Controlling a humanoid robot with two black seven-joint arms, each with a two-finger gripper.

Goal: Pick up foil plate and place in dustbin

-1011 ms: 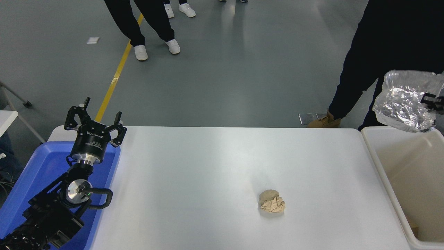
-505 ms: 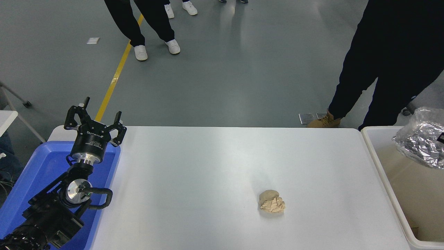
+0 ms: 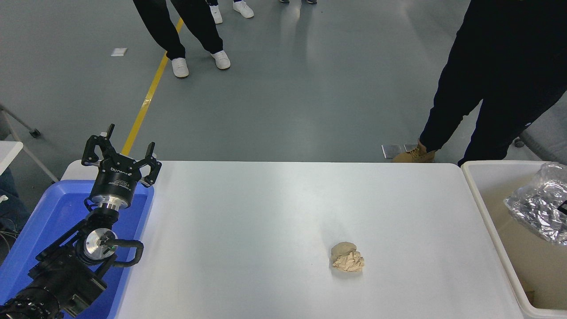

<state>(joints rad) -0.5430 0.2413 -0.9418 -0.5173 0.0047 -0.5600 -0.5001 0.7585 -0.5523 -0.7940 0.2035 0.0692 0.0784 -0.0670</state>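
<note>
The crinkled silver foil plate (image 3: 539, 206) is being lowered into the cream plastic dustbin (image 3: 489, 208) off the desk's right edge; the right pincer is barely showing, its grip still on the plate. The left pincer (image 3: 120, 153) is hanging parked, spread empty, over the far-left corner.

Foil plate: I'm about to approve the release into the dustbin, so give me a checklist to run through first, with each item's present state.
1. Foil plate is inside the dustbin's rim outline: ok; it is still held up near the rim.
2. Plate clear of the white table: ok.
3. Right pincer's grip: still on the plate; only a black sliver shows at the picture's right edge.
4. Person standing just beyond the bin, no hand in it: ok.
5. Left pincer parked over the blue tray, open and empty: ok.
6. Crumpled tan paper ball on the table, out of the way: ok.
</note>
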